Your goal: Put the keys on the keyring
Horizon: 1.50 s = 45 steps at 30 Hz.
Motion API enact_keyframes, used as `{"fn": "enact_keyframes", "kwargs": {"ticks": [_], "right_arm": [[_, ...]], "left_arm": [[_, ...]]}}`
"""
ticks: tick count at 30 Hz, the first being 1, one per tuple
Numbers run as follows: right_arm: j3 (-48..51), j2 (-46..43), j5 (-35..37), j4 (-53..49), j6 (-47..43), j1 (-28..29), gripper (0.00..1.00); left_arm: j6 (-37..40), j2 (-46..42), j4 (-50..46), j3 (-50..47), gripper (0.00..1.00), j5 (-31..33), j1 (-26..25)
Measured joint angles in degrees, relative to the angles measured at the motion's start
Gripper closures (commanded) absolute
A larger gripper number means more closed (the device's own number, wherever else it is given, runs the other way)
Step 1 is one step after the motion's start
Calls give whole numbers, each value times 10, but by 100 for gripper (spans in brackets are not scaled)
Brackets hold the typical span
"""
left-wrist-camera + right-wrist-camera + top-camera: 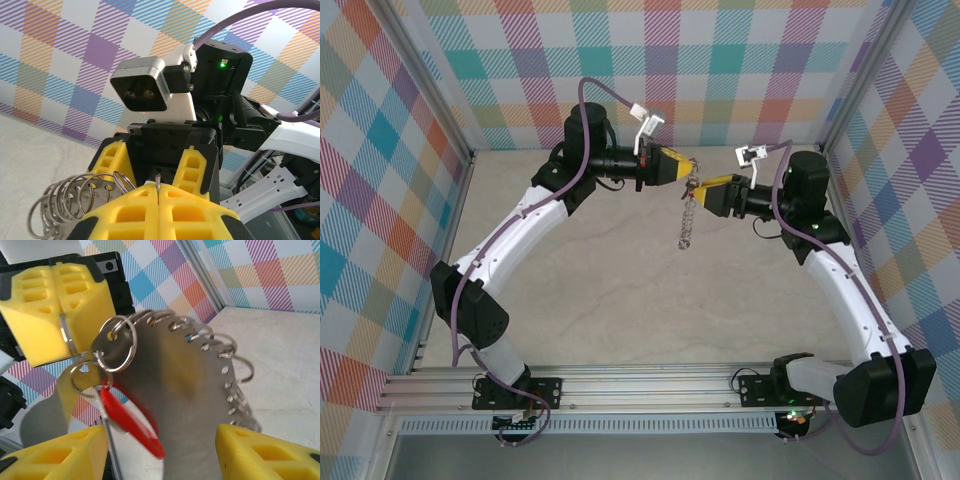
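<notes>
The keyring (pixel 195 385) is a grey metal plate edged with small silver loops; it hangs like a chain (pixel 687 218) in the top view. My left gripper (pixel 158 192) is shut on one thin loop of it, and its yellow fingers (pixel 60 305) show at the upper left of the right wrist view. The red oval tag (pixel 131 426), blurred, dangles from a small ring (pixel 82 379) at the hoop's edge, with the thin silver key (pixel 113 456) beside it. My right gripper (pixel 160 435) is open, its fingers either side of the tag and plate. Seen from above, the right gripper (pixel 704 193) faces the left gripper (pixel 680 166).
Both arms meet high over the back middle of the beige table (pixel 620 300). Checked walls (pixel 380 200) and aluminium posts close in the sides and back. A metal rail (pixel 640 385) runs along the near edge.
</notes>
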<state>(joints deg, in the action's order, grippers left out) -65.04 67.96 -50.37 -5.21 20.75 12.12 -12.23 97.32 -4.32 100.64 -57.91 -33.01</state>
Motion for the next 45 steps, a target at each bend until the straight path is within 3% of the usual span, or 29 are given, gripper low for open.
{"fn": "enact_keyframes", "kwargs": {"ticks": [11, 21, 29, 45], "right_arm": [[-11, 7, 3, 18, 4, 31, 44], [-1, 0, 11, 26, 10, 42, 99], [9, -21, 35, 3, 2, 43, 100], [-100, -9, 68, -194, -83, 43, 100]], "left_arm": [[0, 0, 0, 0, 100, 0, -7], [-4, -3, 6, -11, 100, 20, -7], [-4, -12, 14, -30, 100, 37, -8], [61, -36, -39, -34, 100, 75, -11]]}}
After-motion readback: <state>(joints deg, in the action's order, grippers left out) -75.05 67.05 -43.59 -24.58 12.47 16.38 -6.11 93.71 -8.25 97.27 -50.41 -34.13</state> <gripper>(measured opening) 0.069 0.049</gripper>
